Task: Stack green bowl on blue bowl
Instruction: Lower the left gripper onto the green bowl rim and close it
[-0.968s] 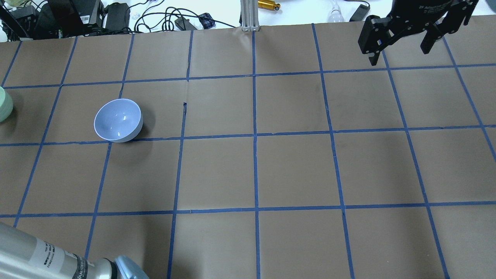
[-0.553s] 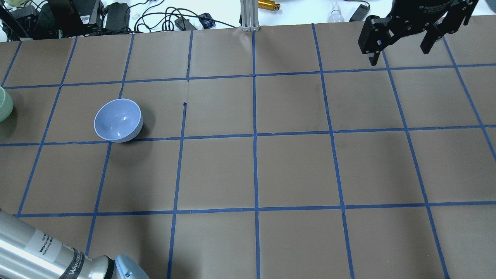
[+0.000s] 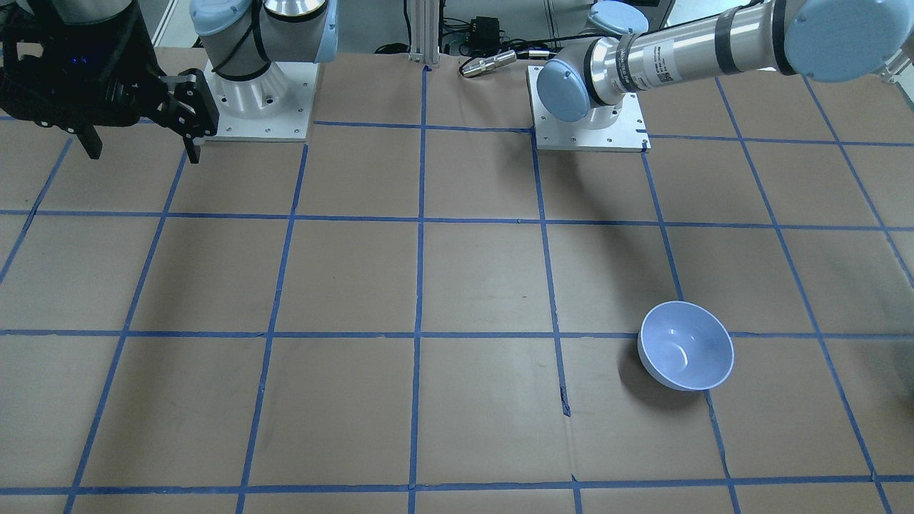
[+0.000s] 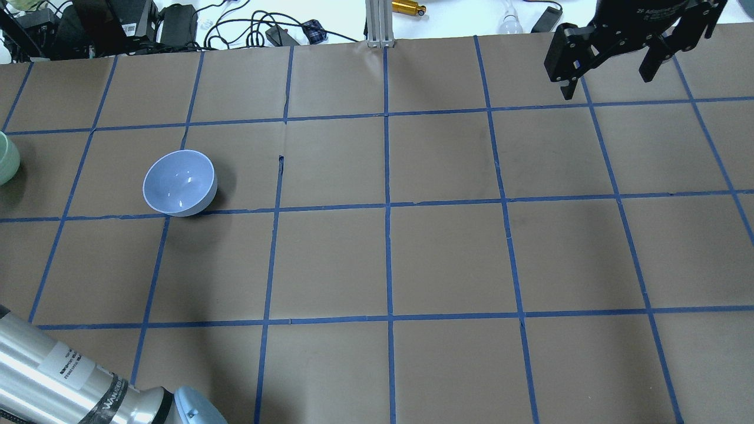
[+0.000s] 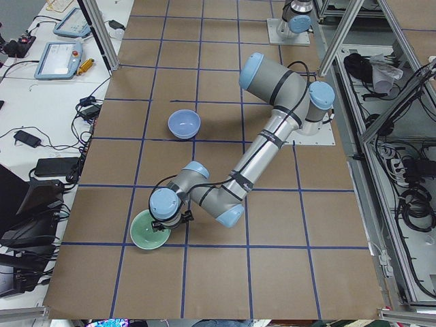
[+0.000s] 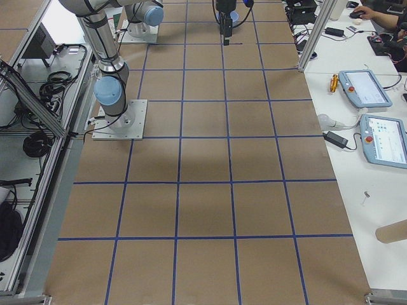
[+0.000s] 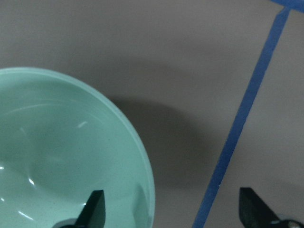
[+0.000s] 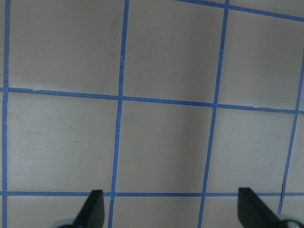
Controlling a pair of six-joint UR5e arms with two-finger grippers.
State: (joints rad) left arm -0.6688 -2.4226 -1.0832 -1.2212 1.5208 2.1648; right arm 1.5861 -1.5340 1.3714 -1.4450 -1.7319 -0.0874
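The green bowl (image 7: 61, 152) fills the left of the left wrist view. It stands on the table at the overhead view's far left edge (image 4: 7, 158) and shows in the exterior left view (image 5: 150, 238). My left gripper (image 7: 173, 214) is open and low over the bowl's rim, one finger inside the bowl and one outside. The blue bowl (image 4: 179, 182) stands upright and empty, about two squares from the green bowl; it also shows in the front-facing view (image 3: 685, 346). My right gripper (image 4: 609, 65) is open and empty, held high over the far right of the table.
The table is brown paper with a blue tape grid (image 4: 389, 206). Cables and boxes (image 4: 118, 23) lie beyond the far edge, with an aluminium post (image 4: 377, 23) at the middle. My left arm's tube (image 4: 59, 377) crosses the near left corner. The arm bases (image 3: 250, 93) stand at the robot's side.
My left arm's tube has slid a little up in the overhead view. The bowls and the right arm have not moved.
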